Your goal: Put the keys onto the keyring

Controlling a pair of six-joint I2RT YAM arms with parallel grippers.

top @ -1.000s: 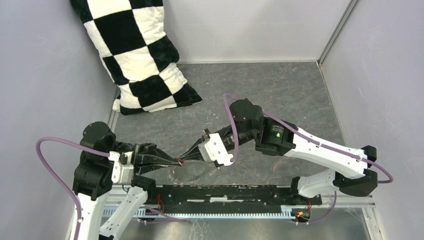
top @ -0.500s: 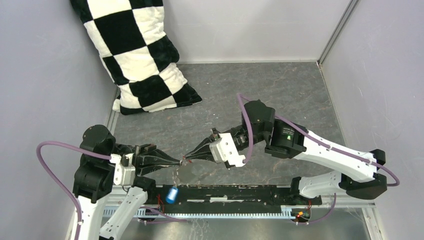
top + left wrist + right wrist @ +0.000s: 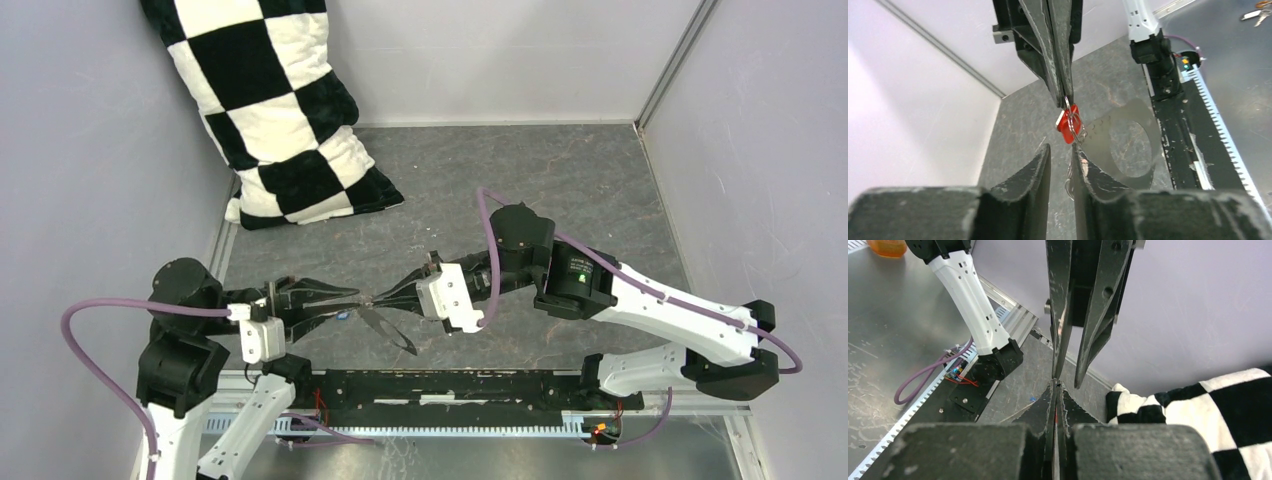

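The right gripper (image 3: 1065,102) is clamped shut on a small wire ring, pinching it at the very ends of its fingers, with the red key hanging just beyond them. Directly facing it, almost tip to tip, the left gripper (image 3: 352,301) has its jaws parted by a narrow gap and no firm hold on anything that I can make out. The keyring (image 3: 1108,132) hangs just below and beside the two sets of fingertips, its grey band drooping toward the table (image 3: 560,190). Whether it is hooked through the key or only resting against a left finger cannot be told. A small blue fleck (image 3: 343,315) just under the left fingertips may be the blue key, but it is too small to be sure. The main risk is the loop slipping off and dropping, because the left jaws are not pressing on it and the band is floppy. The wire ring could also twist out of the thin tip pinch if either arm nudges it, and the fingertips are close enough to collide.
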